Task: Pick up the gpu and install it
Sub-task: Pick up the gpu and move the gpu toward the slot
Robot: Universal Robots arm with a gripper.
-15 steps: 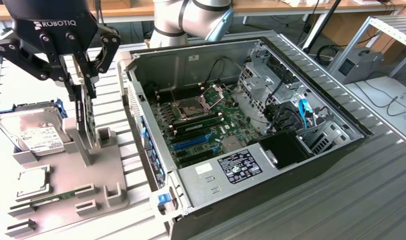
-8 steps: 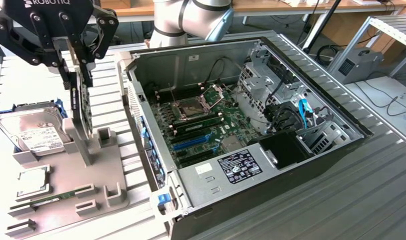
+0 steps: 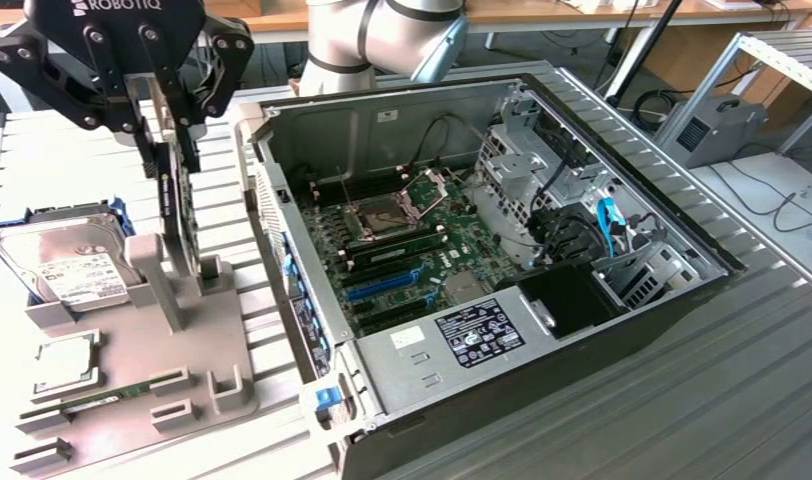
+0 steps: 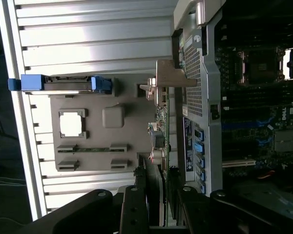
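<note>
The arm [image 3: 379,35] reaches in from the far side of the worktop [image 3: 726,400], passing behind the open computer case [image 3: 646,330]. Its end effector [image 3: 173,135] points straight down over the grey holder [image 3: 179,340] at the exterior view's left. The black fingers [image 3: 150,120] hang vertically on either side of the gpu [image 3: 179,215]. The card stands on edge, upright, between the holder's posts, just beside the case's side wall.

The exterior view also takes in the parts in the holder: the hard drive [image 3: 66,265] with its white label, the square processor [image 3: 66,365] and the narrow memory stick [image 3: 106,400]. Inside the case it shows the motherboard [image 3: 406,240]. Whether the card's lower edge rests in the holder cannot be told from there.

The wrist view looks down along the card. There the end effector [image 4: 156,187] is clamped on the gpu [image 4: 161,126], one finger [image 4: 134,204] against the ribbed heatsink face and the other against the green board face. It shows the card's silver bracket [image 4: 168,78] at the far end, close to the case's perforated rear panel [image 4: 193,73].
</note>
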